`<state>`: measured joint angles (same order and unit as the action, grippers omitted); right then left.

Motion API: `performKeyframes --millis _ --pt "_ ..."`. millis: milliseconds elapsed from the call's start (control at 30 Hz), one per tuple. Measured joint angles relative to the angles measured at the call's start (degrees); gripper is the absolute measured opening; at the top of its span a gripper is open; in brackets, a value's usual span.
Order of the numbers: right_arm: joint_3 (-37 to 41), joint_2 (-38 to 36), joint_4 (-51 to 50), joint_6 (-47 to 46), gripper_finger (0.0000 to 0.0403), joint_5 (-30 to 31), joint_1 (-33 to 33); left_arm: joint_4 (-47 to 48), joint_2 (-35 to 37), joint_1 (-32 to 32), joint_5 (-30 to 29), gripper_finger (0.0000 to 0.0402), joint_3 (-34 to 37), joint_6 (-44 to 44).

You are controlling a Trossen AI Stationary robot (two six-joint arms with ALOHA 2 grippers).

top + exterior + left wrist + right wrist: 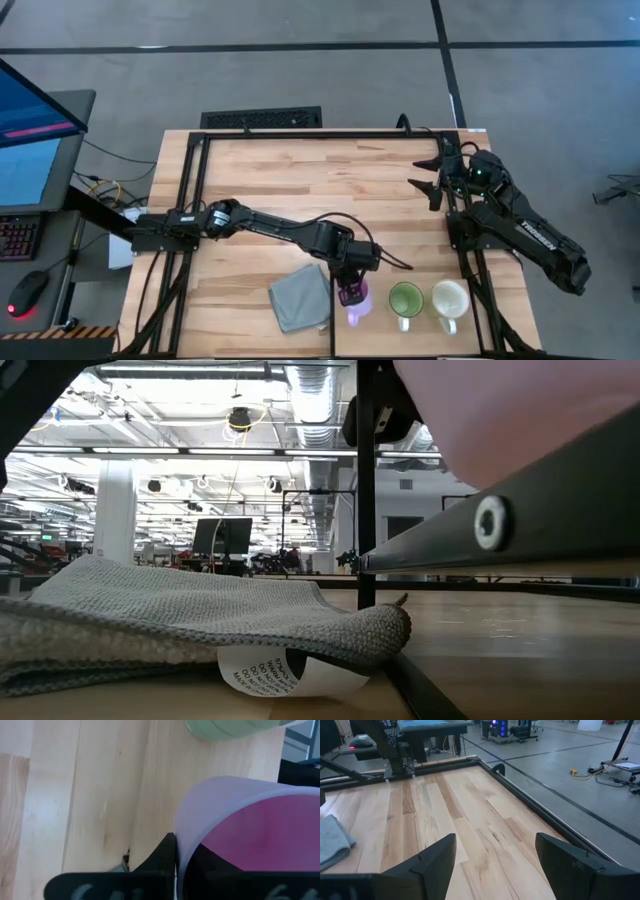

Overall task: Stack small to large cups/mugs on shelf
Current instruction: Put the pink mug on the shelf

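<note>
The lilac-purple mug (356,302) is near the table's near edge, its handle (352,320) toward the near edge. In the low view it fills the upper right (520,410). The green mug (405,299) and the cream-white mug (450,299) stand upright to its right in a row. My left gripper (350,283) is over the purple mug's far rim and shut on it. My right gripper (432,175) waits open over the table's far right corner, with nothing between its fingers (495,840). My left gripper (182,855) holds the purple mug by the far part of its rim wall (187,835). One finger (162,857) is outside the wall and the other is inside the pink hollow. The fingers come from above, pointing down. The mug's base is off the table.
A grey cloth (300,297) lies just left of the purple mug, with a printed paper label (285,672) under its edge. A black frame (195,200) runs around the table and a dark bar (500,525) crosses the low view. Bare wood (300,180) spans the middle and far part.
</note>
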<state>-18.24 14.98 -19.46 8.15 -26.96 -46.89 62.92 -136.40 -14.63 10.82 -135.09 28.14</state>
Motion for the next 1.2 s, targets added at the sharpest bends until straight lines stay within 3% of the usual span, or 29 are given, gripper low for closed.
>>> performKeyframes --millis 467,1200 --pt "0.0 0.0 0.0 0.0 0.0297 0.0 0.0 -1.0 -0.1 -0.2 2.9 0.0000 0.0 0.4" --pt "0.0 0.0 0.0 0.0 0.0297 0.0 0.0 -1.0 -0.2 -0.2 2.3 0.0000 0.1 0.3"
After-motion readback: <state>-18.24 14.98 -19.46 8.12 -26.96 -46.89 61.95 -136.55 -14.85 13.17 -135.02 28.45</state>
